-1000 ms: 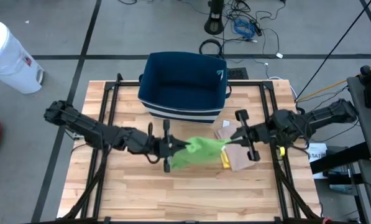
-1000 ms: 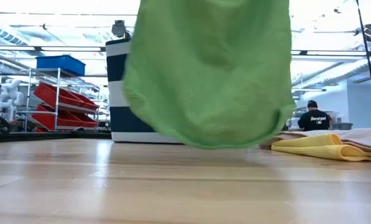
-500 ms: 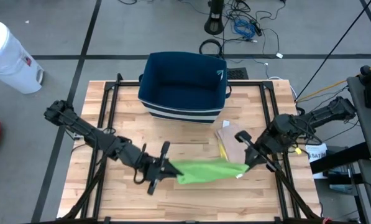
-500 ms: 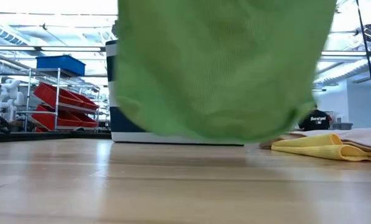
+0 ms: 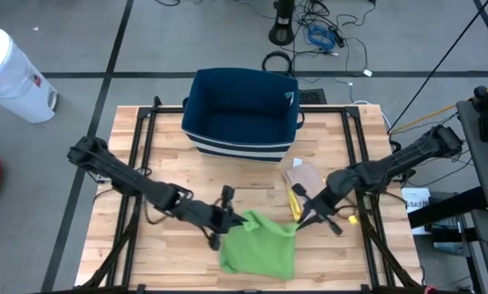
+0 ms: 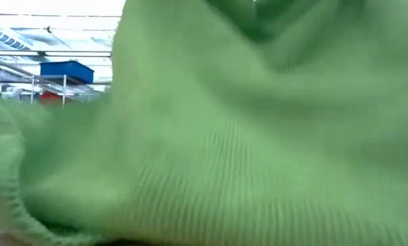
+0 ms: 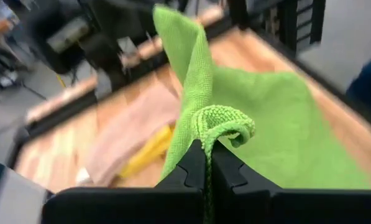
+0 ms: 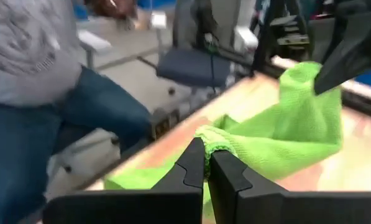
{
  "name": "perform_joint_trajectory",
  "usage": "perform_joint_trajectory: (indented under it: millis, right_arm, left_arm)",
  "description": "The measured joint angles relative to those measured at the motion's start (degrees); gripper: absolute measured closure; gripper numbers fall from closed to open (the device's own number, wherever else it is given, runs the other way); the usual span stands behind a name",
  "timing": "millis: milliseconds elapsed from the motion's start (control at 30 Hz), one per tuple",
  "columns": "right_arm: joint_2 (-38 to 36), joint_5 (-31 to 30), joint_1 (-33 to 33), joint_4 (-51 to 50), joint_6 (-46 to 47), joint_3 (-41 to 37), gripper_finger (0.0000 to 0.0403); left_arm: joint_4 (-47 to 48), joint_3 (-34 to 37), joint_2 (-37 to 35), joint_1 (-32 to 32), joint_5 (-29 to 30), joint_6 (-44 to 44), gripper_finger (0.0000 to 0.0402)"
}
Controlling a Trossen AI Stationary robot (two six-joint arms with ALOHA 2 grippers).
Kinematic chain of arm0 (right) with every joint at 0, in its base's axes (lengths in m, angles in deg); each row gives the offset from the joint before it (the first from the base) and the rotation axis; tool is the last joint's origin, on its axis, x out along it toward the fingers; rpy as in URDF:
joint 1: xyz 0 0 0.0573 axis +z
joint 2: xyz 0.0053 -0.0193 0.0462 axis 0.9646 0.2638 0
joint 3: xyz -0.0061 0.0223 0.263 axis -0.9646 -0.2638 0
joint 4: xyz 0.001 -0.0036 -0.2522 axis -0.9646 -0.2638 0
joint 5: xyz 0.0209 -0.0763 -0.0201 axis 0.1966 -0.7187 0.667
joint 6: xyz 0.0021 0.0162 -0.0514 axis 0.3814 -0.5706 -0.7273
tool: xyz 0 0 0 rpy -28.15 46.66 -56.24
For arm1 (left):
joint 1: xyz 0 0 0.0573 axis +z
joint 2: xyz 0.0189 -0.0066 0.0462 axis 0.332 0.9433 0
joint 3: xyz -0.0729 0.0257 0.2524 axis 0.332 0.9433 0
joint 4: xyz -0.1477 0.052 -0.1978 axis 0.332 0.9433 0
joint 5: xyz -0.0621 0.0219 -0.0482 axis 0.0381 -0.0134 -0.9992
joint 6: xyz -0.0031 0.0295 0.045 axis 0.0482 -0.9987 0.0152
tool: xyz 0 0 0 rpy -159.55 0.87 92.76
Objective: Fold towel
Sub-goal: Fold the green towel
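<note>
A green towel (image 5: 260, 247) lies spread on the near part of the wooden surface (image 5: 342, 261), two corners lifted between the arms. The left end effector (image 5: 227, 219), its arm stretched low across from the left edge, is clenched on one corner. The right end effector (image 5: 297, 219), reaching in from the right, pinches the other. Just beyond lie tan and yellow cloths (image 5: 302, 178); farther back sits a navy bin (image 5: 242, 106).

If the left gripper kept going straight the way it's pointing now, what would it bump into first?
Probably the right gripper: the left gripper points across the green towel they both pinch, straight at it. Depth is hard to judge.
</note>
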Motion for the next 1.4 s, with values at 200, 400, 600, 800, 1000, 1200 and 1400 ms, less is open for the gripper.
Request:
perform_joint_trajectory:
  millis: [200, 400, 600, 800, 1000, 1200, 1400]
  right_arm:
    - [3.3, -10.2, -0.8, -3.9, -7.6, 0.0, 0.0403]
    - [-0.8, -16.3, -2.4, -6.8, -14.9, 0.0, 0.0403]
    - [-4.4, -24.5, -3.5, -9.0, -18.6, 0.0, 0.0403]
    - [-2.5, -22.0, -7.2, -14.3, -16.5, 0.0, 0.0403]
    - [0.9, -21.1, -9.0, -15.4, -16.1, 0.0, 0.0403]
    - [2.3, -12.9, -9.0, -16.2, -14.1, 0.0, 0.0403]
    - [2.4, -6.7, -7.7, -17.1, -11.6, -0.1, 0.0403]
  left_arm:
    - [0.0, 0.0, 2.7, 1.9, 3.7, -0.7, 0.0401]
    - [-0.3, 0.0, 2.7, 2.0, 11.7, -3.4, 0.0401]
    - [1.1, 0.0, 2.7, 3.1, 14.7, -3.5, 0.0401]
    - [5.4, 0.0, 2.7, 6.1, 14.8, 0.0, 0.0401]
    - [6.2, 0.0, 4.5, 8.8, 7.5, 0.9, 0.0401]
    - [6.8, 1.9, 6.3, 8.9, -0.2, 0.8, 0.0401]
    - [5.2, 6.7, 6.2, 8.6, -4.4, 0.7, 0.0401]
